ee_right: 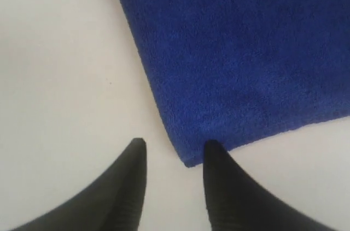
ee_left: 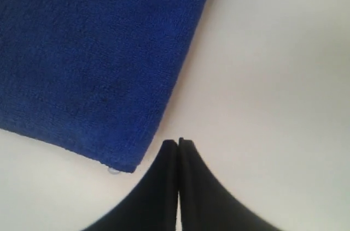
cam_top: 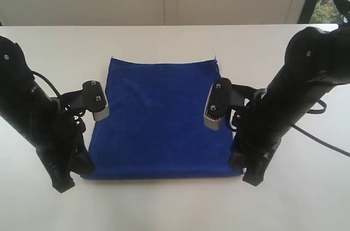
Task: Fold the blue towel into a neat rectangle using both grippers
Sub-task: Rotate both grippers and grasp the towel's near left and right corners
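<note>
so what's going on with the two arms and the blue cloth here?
Two black robot arms sit at the near corners of a royal-blue plush towel lying flat on a white table. The left hand is shut beside its corner, gripping nothing. The right hand is open over the other corner. Nothing is lifted yet.

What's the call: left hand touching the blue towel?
Apart. Left wrist view: the shut left hand sits just off the blue towel corner, a sliver of white table between.
</note>
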